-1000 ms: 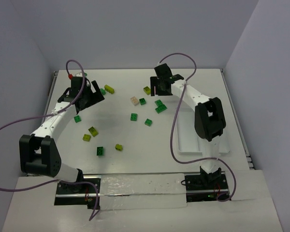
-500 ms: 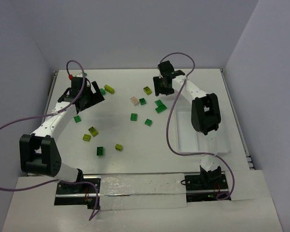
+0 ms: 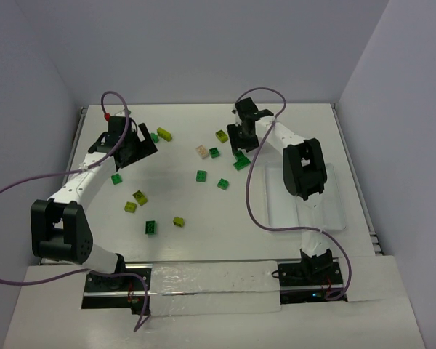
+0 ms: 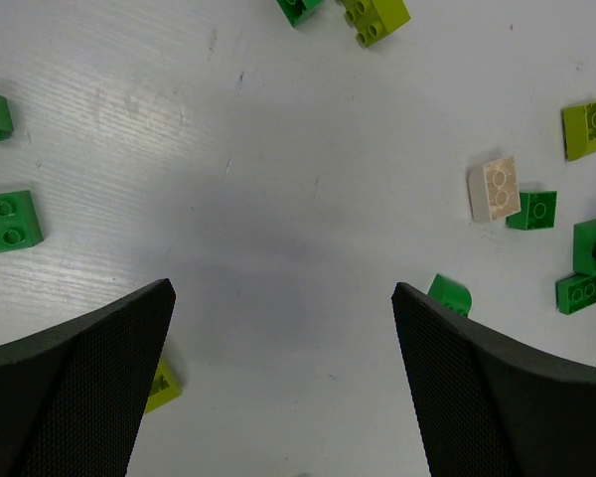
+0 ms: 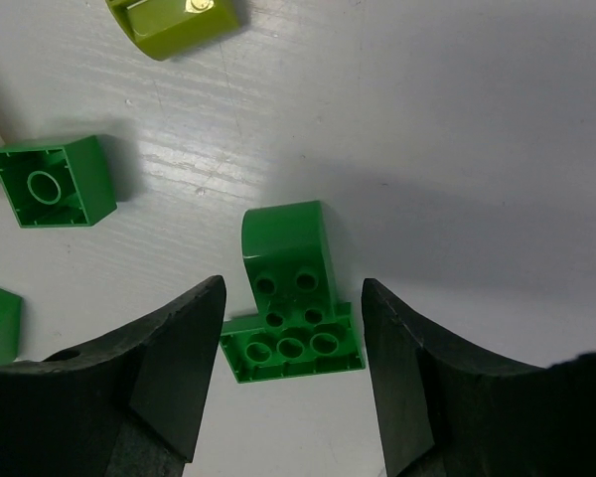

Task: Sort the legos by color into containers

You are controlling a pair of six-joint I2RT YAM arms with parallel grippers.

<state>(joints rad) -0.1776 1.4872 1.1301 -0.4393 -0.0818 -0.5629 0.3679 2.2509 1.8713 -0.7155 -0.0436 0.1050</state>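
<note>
The right gripper (image 5: 293,288) is reaching to the far middle of the table (image 3: 189,247). It is down at the tabletop with its fingers closing in on a dark green piece (image 5: 283,248), one finger on each side of its studded base. I cannot tell whether that piece is one brick or two locked together. Just beyond it, further from the arm, lie a yellow-green brick (image 5: 174,25) and a small dark green brick turned hollow side up (image 5: 52,182). The left gripper (image 4: 283,293) hangs over the far left part of the table with its fingers spread wide apart, and only bare tabletop lies between them. A yellow-green brick (image 4: 163,384) peeks out from beside its left finger (image 4: 89,388), and a dark green four-stud brick (image 4: 8,221) sits off to that side. The pale peach brick (image 3: 202,151) lies near the middle of the table, just beside that same small green brick (image 3: 214,152). The rest of the legos are scattered loosely across the left and centre of the table. A dark green one (image 3: 152,227) and a yellow-green one (image 3: 179,221) lie nearest the arm bases, and two more yellow-green ones (image 3: 140,197) sit close together a little further out. The white tray (image 3: 338,222) sits on the right side, near the right arm's base. That arm crosses over it and hides much of it, so I cannot make out its compartments.
</note>
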